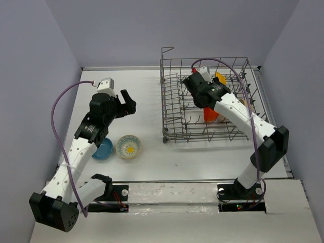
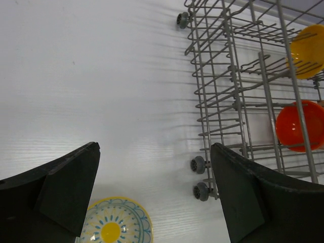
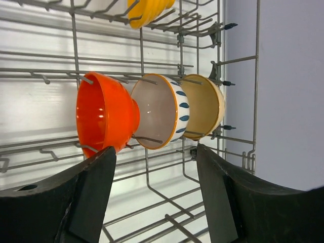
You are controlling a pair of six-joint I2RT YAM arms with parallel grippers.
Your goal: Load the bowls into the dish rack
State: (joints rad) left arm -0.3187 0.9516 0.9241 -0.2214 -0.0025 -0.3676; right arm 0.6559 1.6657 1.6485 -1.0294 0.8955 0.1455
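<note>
On the left of the tabletop [image 1: 152, 96], the left end effector [image 1: 128, 100] hangs spread wide and empty. Below it sit two bowls not yet loaded. The blue bowl [image 1: 105, 149] is partly covered by the arm, so its rim is hard to judge. The flower-patterned bowl [image 1: 128, 146] sits just beside it, open side up.

Both look like hard, glazed, light ware, slippery and easy to chip. They are probably best pinched across the rim wall, one finger inside. The flower-patterned bowl has open room on its right and far sides.

Further right stands the dish rack [image 1: 174, 104]. In it an orange-red bowl [image 3: 104, 116], a white bowl with blue marks [image 3: 159, 111] and a tan bowl [image 3: 205, 106] stand on edge in a close row, with a yellow bowl [image 3: 147, 10] beyond. The right end effector [image 3: 154, 152] hovers wide and empty before them. The tall wire sides suggest entry from above, and free tines lie on the rack's left.
</note>
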